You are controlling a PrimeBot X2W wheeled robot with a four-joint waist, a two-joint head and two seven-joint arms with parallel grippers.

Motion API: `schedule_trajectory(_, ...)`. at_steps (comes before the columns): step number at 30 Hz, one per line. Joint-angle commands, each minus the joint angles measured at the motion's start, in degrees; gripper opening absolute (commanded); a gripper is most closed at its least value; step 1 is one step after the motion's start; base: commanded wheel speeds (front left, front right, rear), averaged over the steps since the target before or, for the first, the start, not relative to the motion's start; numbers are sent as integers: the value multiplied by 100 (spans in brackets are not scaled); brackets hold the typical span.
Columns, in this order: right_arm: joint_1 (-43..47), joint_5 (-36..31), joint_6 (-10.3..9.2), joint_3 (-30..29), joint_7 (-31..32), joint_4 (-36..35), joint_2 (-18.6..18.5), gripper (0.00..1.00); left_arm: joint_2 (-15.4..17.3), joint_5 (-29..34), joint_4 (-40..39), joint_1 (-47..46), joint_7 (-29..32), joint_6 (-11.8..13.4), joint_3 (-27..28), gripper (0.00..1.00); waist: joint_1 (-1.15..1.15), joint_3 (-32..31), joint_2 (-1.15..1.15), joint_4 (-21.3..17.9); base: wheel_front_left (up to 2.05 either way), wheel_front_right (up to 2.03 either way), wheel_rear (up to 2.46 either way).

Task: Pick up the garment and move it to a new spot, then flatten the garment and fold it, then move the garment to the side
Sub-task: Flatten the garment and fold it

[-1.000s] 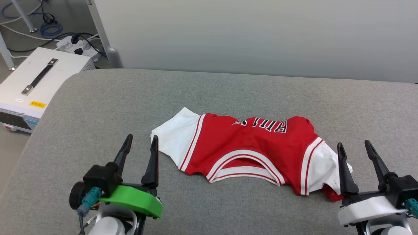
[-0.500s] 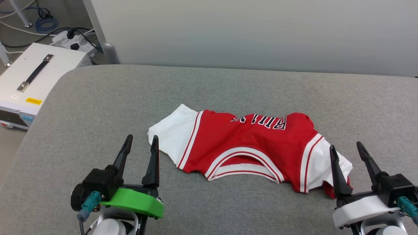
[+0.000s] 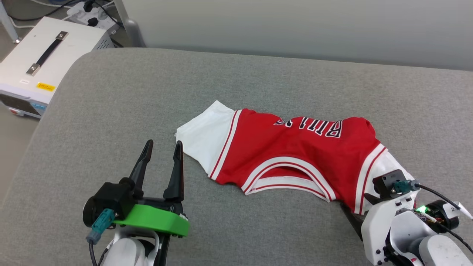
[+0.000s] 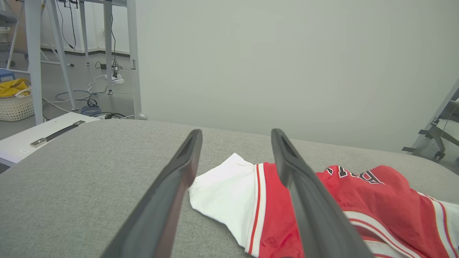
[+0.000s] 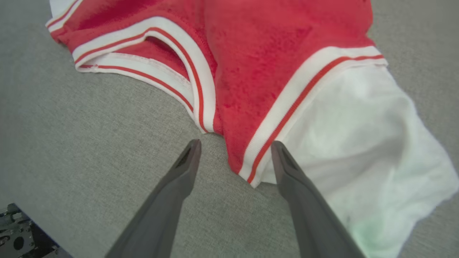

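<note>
The garment (image 3: 295, 155), a red jersey with white sleeves, striped trim and black lettering, lies crumpled on the grey padded table (image 3: 111, 111), neck opening toward me. My left gripper (image 3: 164, 144) stands open just left of the white left sleeve, fingers pointing away; its wrist view shows that sleeve (image 4: 229, 190) between and beyond the open left gripper (image 4: 236, 132). My right arm (image 3: 391, 207) has tipped down over the garment's right shoulder. In its wrist view the right gripper (image 5: 235, 143) is open, its fingers straddling the garment's (image 5: 272, 53) striped shoulder edge beside the white sleeve. I cannot tell if it touches.
A white box with a black handle (image 3: 44, 62) stands on the floor off the table's left edge, with a power strip and cables (image 3: 92, 7) behind it. A pale partition (image 3: 295, 26) runs along the table's far side. A basket (image 4: 14, 104) stands further off.
The head camera has shifted. My right gripper has swung from upright beside the right sleeve to pointing down over the garment's right shoulder. The left gripper and the garment look unmoved.
</note>
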Motion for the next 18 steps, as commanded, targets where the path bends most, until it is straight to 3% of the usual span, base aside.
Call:
schedule_trajectory(1, -152, 1, -4, 29, 192, 39, -82, 100, -38, 75, 5, -152, -32, -41, 13, 100, 0, 189, 0, 191, 0, 0, 0)
schedule_trajectory(9, -230, -121, -4, -126, 1070, 319, -21, 100, -104, 110, 45, -249, -32, -120, 83, 100, 0, 415, 0, 431, 0, 0, 0)
schedule_trajectory(14, -192, -164, -4, -193, 1199, 453, 38, 100, -115, 122, 46, -279, -32, -145, 125, 100, 0, 462, 0, 466, 0, 0, 0)
schedule_trajectory(16, -177, -142, -4, -208, 1213, 528, 55, 42, -118, 133, 52, -287, -32, -151, 140, 100, 0, 461, 0, 455, 0, 0, 0)
schedule_trajectory(17, -167, -130, -4, -198, 1211, 560, 57, 0, -118, 132, 58, -290, -33, -154, 138, 100, 0, 451, 0, 443, 0, 0, 0)
schedule_trajectory(18, -158, -120, -4, -185, 1202, 581, 51, 0, -119, 128, 63, -291, -33, -156, 136, 100, 0, 439, 0, 431, 0, 0, 0)
